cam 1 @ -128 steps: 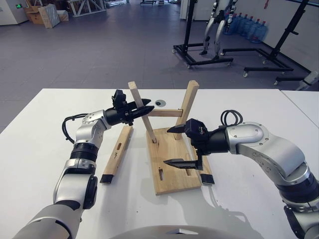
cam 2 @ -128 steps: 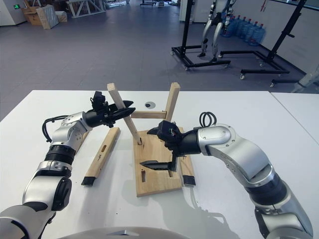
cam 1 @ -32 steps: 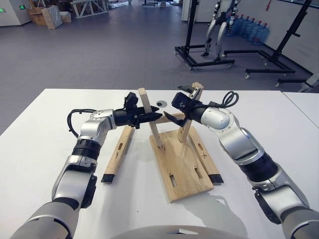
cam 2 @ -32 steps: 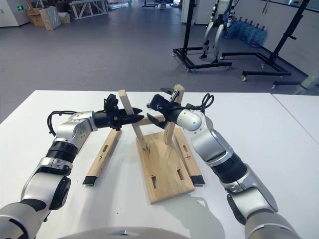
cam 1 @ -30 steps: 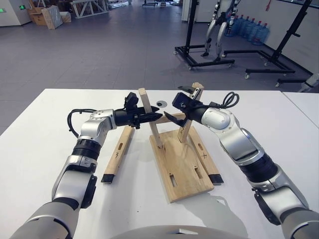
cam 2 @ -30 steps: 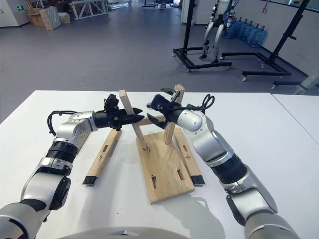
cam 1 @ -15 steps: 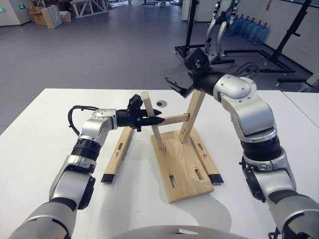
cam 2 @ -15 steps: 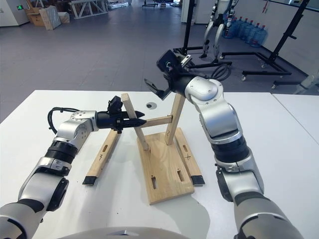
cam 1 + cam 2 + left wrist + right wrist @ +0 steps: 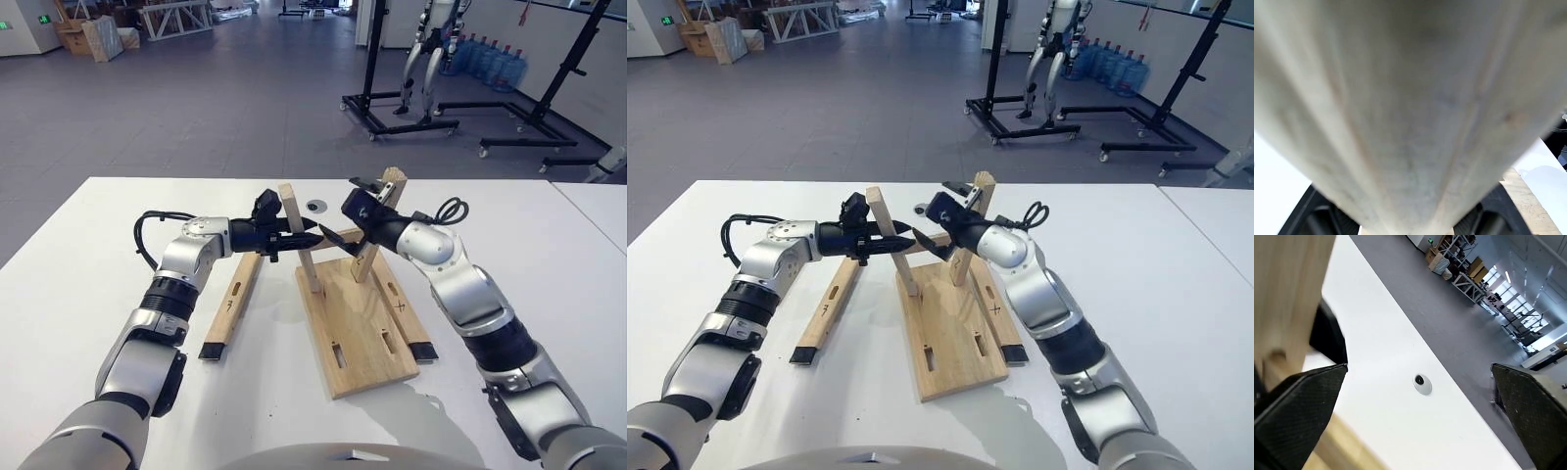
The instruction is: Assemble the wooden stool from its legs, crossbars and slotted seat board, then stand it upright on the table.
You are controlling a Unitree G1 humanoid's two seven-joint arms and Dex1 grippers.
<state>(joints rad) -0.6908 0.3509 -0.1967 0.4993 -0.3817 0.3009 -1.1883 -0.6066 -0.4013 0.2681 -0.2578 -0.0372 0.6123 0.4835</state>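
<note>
Mid-frame, the left gripper point(image 9: 294, 236) is clamped on the left leg point(image 9: 287, 201). The right gripper point(image 9: 346, 212), fingers apart, sits just right of it at the left-to-right crossbar point(image 9: 331, 236).

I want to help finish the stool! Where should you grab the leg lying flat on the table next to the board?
Probably take the loose leg across its narrow width near the middle, coming straight down from above. It lies flat with bare table along both long sides, so the jaws can straddle it.
</note>
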